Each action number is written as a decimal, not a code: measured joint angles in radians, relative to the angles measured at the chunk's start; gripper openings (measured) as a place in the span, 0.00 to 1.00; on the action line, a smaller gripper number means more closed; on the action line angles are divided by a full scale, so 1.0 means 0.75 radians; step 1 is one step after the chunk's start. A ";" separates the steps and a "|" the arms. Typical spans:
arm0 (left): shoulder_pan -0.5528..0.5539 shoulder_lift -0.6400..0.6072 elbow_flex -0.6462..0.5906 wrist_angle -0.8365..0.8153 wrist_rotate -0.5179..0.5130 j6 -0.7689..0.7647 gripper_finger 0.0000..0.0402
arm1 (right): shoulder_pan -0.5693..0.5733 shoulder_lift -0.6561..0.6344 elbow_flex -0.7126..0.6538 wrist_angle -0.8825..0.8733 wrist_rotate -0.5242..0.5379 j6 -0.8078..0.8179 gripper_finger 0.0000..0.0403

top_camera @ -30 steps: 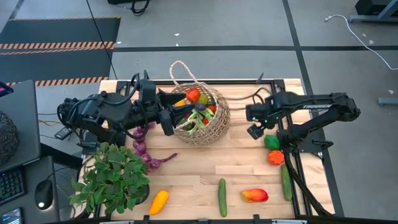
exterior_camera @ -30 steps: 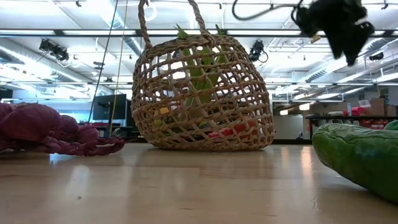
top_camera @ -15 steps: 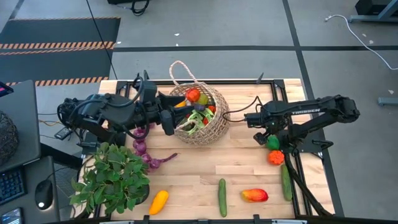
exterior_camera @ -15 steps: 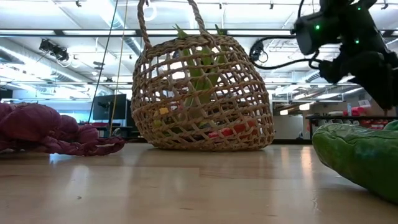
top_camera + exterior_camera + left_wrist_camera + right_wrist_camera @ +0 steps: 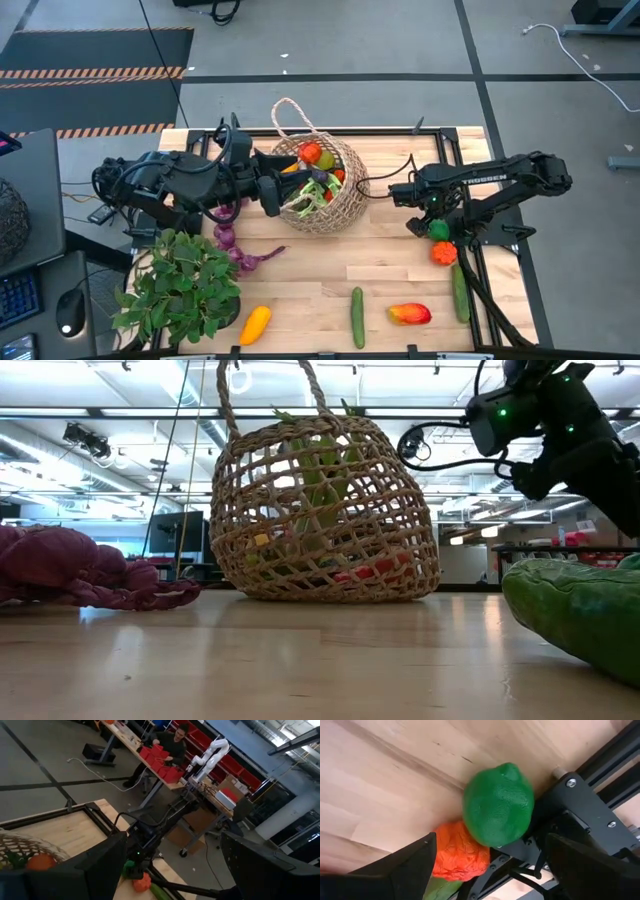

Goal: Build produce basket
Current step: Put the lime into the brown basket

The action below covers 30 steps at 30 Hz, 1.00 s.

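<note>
The tan straw basket point(image 5: 322, 192) stands on its base at the table's far middle, with an orange, greens and other produce inside; in the low view the basket point(image 5: 325, 510) leans slightly. My left gripper point(image 5: 272, 193) is open at the basket's left rim. My right gripper point(image 5: 424, 214) is open and points down over a green fruit point(image 5: 437, 229). In the right wrist view its fingers stand on either side of the green fruit point(image 5: 497, 805), apart from it. An orange fruit point(image 5: 462, 852) lies against the green one on its near side. My left gripper is at the basket's left rim point(image 5: 22, 851), coming level from the table's left. Its own fingers hide the rim, so I cannot tell whether it touches.
The table's black frame rail point(image 5: 592, 795) runs right beside the green fruit. A potted plant point(image 5: 180, 285) fills the near left corner. Purple string point(image 5: 238, 248), a yellow squash point(image 5: 255, 322), two cucumbers point(image 5: 357, 316) point(image 5: 460, 290) and a red-yellow fruit point(image 5: 408, 314) lie on the near half.
My right gripper has come down and toward the near edge, stopping over the green fruit. The basket has tipped slightly, its handle shifting a little in the low view.
</note>
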 joint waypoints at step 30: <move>-0.052 0.000 0.000 -0.002 0.126 -0.044 0.81 | 0.103 0.257 -0.001 0.107 0.026 0.357 0.93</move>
